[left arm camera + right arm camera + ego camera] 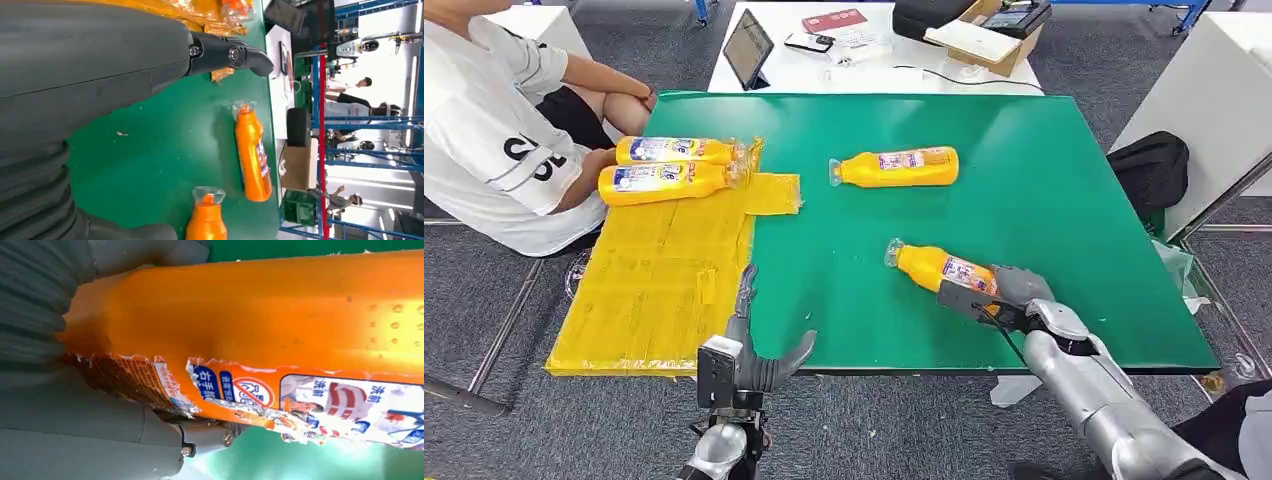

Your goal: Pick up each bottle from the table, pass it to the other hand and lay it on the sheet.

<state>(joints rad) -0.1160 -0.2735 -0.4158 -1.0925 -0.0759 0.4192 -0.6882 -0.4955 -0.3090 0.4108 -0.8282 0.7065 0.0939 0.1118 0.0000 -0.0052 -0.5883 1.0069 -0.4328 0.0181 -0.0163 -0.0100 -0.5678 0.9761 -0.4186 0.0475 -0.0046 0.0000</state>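
- Gripping the near bottle (939,270) at its base end, the right robot hand (1004,295) has it low over the green surface (1044,200) at about 5 o'clock, cap pointing to 10 o'clock; lifted or resting, can't tell.
- Left robot hand (759,350) holds nothing, fingers spread wide, at the surface's near edge, 7 o'clock, beside the yellow sheet (664,285).
- Progress: two bottles (669,168) already lie on the sheet's far end, 10 o'clock; judged about halfway.
- Left to do: handover of the held bottle, laying it down, then the far bottle (899,167) near centre, 12 o'clock.
- Seated person in white shirt (494,140) at 9–10 o'clock beside the sheet.
- White table (824,70) beyond at 12 o'clock with tablet (748,48), phone, cardboard box (984,40); grey carpet floor, black bag (1152,170) at 3 o'clock.
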